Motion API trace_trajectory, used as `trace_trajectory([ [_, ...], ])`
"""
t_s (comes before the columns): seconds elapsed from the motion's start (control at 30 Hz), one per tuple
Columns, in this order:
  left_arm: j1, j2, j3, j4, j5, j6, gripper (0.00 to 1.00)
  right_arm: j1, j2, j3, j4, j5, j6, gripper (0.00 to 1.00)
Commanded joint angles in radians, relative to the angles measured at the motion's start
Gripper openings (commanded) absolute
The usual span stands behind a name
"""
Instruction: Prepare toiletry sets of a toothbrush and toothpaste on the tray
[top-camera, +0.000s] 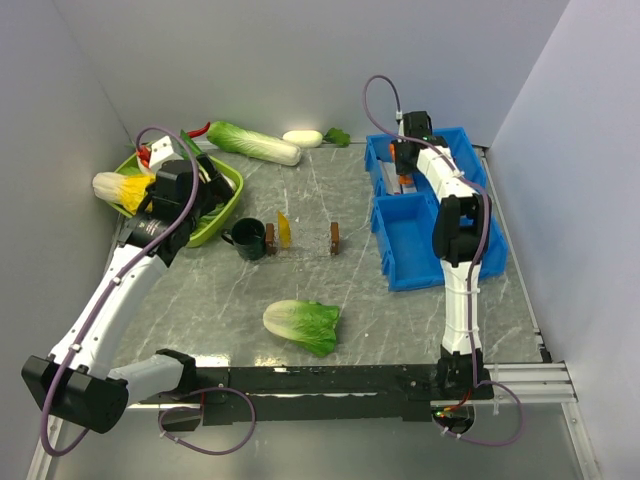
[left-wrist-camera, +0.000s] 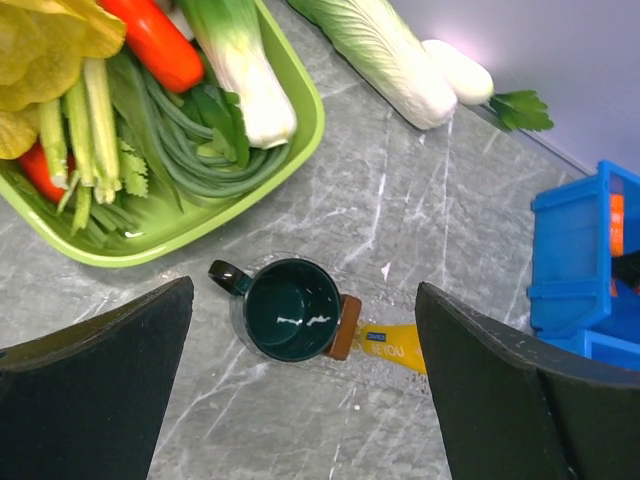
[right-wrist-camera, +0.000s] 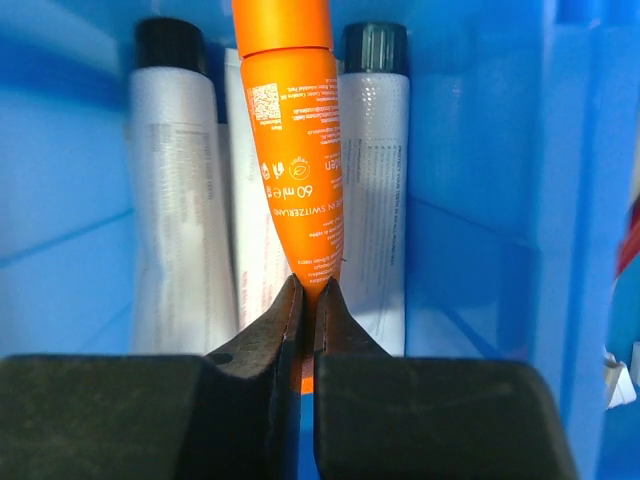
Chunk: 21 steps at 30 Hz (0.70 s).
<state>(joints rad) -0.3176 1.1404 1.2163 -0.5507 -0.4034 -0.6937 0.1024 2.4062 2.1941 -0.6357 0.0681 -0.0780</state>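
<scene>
My right gripper (right-wrist-camera: 312, 285) is shut on the flat tail of the orange toothpaste (right-wrist-camera: 295, 150), which lies on white tubes (right-wrist-camera: 175, 200) in the rear compartment of the blue bin (top-camera: 425, 265). From above, that gripper (top-camera: 403, 172) reaches into the bin. The yellow toothpaste (left-wrist-camera: 393, 345) lies on a clear tray whose brown handle is against a dark green mug (left-wrist-camera: 290, 308). My left gripper (left-wrist-camera: 303, 300) hangs open high above the mug, beside the green tray (top-camera: 228, 215). No toothbrush shows.
The green tray (left-wrist-camera: 200, 225) holds leeks, beans, carrots and chillies. A napa cabbage (top-camera: 252, 142) and white radish (top-camera: 302, 138) lie by the back wall. A cabbage half (top-camera: 302, 325) sits near the front. The clear tray's other brown handle (top-camera: 334, 238) stands mid-table.
</scene>
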Motion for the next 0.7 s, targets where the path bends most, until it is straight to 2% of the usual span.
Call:
trace_trajectory([
  [0.0, 0.002, -0.024, -0.001, 0.074, 0.06, 0.039, 0.96, -0.012, -0.168, 0.026, 0.024, -0.042, 0.03, 0.0],
  [0.3, 0.003, 0.076, 0.074, 0.141, 0.164, 0.118, 0.96, -0.01, -0.286, -0.04, 0.016, -0.063, 0.014, 0.0],
  [0.53, 0.002, 0.197, 0.172, 0.196, 0.342, 0.125, 0.97, -0.004, -0.424, -0.105, -0.005, -0.212, 0.066, 0.0],
  [0.67, -0.003, 0.237, 0.204, 0.241, 0.467, 0.08, 0.97, 0.037, -0.502, -0.178, -0.025, -0.275, 0.07, 0.0],
])
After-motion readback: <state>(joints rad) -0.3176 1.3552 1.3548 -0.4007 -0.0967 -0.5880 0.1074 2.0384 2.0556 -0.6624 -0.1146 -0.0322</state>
